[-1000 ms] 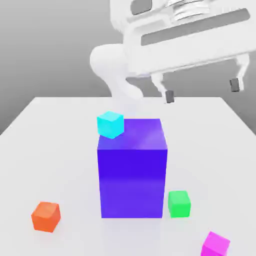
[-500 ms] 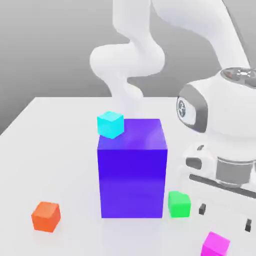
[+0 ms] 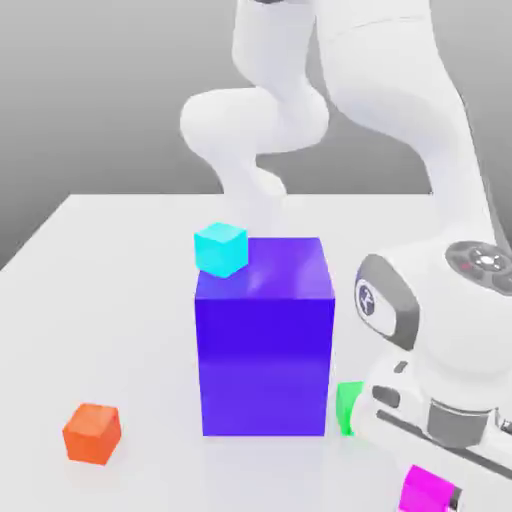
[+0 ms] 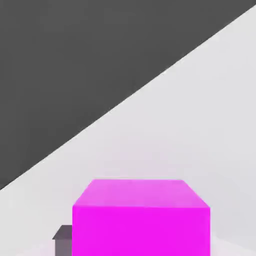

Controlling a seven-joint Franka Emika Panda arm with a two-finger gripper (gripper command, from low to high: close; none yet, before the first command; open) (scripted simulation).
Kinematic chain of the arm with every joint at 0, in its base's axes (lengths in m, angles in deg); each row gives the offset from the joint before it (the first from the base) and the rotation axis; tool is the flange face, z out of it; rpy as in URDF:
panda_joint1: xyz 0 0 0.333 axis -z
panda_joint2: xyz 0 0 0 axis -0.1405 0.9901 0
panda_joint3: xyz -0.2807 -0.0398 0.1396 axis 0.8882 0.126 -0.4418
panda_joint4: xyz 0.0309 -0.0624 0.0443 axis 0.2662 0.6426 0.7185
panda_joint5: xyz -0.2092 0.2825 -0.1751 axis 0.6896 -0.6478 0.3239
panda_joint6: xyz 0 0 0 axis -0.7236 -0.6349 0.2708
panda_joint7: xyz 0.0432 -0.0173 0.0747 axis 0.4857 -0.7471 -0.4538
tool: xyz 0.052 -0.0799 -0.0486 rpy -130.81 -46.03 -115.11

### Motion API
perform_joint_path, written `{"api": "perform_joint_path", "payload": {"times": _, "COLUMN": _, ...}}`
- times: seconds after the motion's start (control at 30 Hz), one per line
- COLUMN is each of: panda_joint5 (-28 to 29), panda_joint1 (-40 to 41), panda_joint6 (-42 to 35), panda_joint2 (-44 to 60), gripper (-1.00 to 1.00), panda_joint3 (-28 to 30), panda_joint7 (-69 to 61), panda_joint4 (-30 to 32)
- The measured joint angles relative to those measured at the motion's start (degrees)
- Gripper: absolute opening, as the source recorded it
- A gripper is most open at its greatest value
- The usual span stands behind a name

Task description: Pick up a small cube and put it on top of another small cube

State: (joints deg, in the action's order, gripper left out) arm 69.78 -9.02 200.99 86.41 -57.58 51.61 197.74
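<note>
The small magenta cube [image 3: 426, 489] lies on the white table at the front of the exterior view's right. My gripper [image 3: 432, 494] has come down over it and closed, with the cube between the fingers. In the hand view the magenta cube [image 4: 140, 220] looms close, and one dark fingertip [image 4: 62, 239] shows beside it. The small green cube [image 3: 346, 404] sits on the table by the big blue-violet block's front right corner, mostly hidden behind my hand.
The big blue-violet block [image 3: 264, 335] stands mid-table with a cyan cube [image 3: 220, 248] on its top left corner. An orange cube [image 3: 92, 432] lies at the front left. The table [image 3: 110, 300] ends close beyond the magenta cube in the hand view.
My hand has dropped from high above the table down to the magenta cube, and it now covers most of the green cube. The magenta cube has shifted and turned slightly; the other cubes have not moved.
</note>
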Motion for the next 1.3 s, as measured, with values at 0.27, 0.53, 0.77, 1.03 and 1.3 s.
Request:
{"api": "perform_joint_path", "payload": {"times": 0.27, "panda_joint5": 4.13, "panda_joint1": 3.03, "panda_joint6": -1.75, "panda_joint2": -7.18, "gripper": -1.00, "panda_joint3": -2.19, "panda_joint7": -18.04, "panda_joint4": 5.12}}
{"api": "perform_joint_path", "payload": {"times": 0.53, "panda_joint5": 6.29, "panda_joint1": 6.44, "panda_joint6": -1.97, "panda_joint2": -13.09, "gripper": -1.00, "panda_joint3": -4.91, "panda_joint7": -40.02, "panda_joint4": 10.54}}
{"api": "perform_joint_path", "payload": {"times": 0.77, "panda_joint5": 5.40, "panda_joint1": 8.36, "panda_joint6": -1.76, "panda_joint2": -18.00, "gripper": -1.00, "panda_joint3": -6.62, "panda_joint7": -61.30, "panda_joint4": 15.44}}
{"api": "perform_joint_path", "payload": {"times": 1.03, "panda_joint5": 1.89, "panda_joint1": 9.31, "panda_joint6": -1.18, "panda_joint2": -23.20, "gripper": -1.00, "panda_joint3": -7.98, "panda_joint7": -87.42, "panda_joint4": 21.17}}
{"api": "perform_joint_path", "payload": {"times": 1.3, "panda_joint5": -3.30, "panda_joint1": 5.64, "panda_joint6": -0.48, "panda_joint2": -27.79, "gripper": -1.00, "panda_joint3": -5.61, "panda_joint7": -114.68, "panda_joint4": 26.94}}
